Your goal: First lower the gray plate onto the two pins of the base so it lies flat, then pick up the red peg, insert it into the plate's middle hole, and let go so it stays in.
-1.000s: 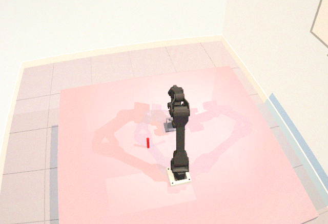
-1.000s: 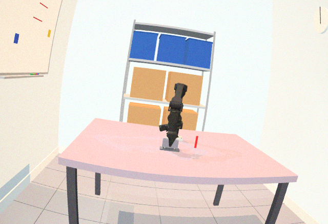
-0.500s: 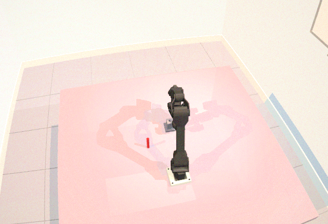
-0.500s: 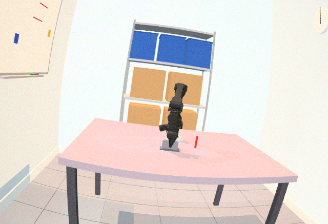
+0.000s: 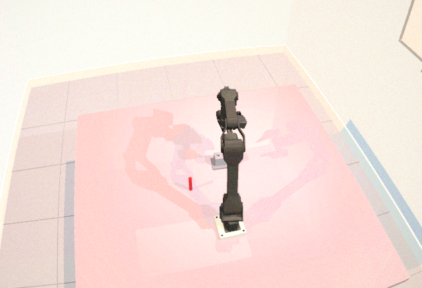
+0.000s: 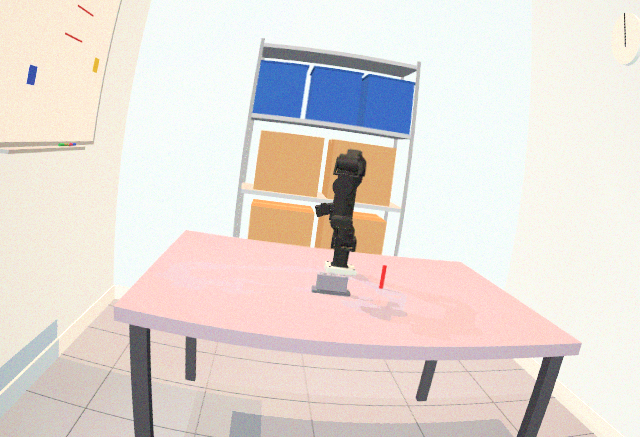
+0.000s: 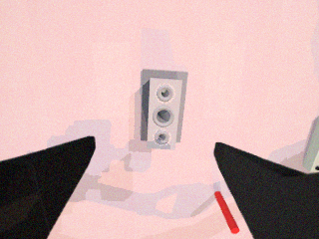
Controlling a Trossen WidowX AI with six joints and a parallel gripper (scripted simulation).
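The gray plate (image 5: 217, 159) (image 6: 331, 283) (image 7: 172, 106) lies flat on the base (image 5: 214, 167) (image 6: 330, 291) (image 7: 183, 82), with no gap to be seen between them in the exterior view. The wrist view shows its three holes in a row; the middle one is the largest and has no peg in it. The red peg (image 5: 190, 183) (image 6: 382, 276) (image 7: 226, 212) stands upright on the table, apart from the base. My gripper (image 7: 156, 144) is wide open and empty, raised above the plate. In the top view the arm hides part of the plate and base.
The arm's own pale mounting plate (image 5: 223, 235) (image 6: 338, 269) is fixed to the pink table (image 5: 109, 209) (image 6: 232, 313). In the exterior view, a shelf rack with blue bins (image 6: 336, 93) and orange boxes (image 6: 289, 163) stands behind the table.
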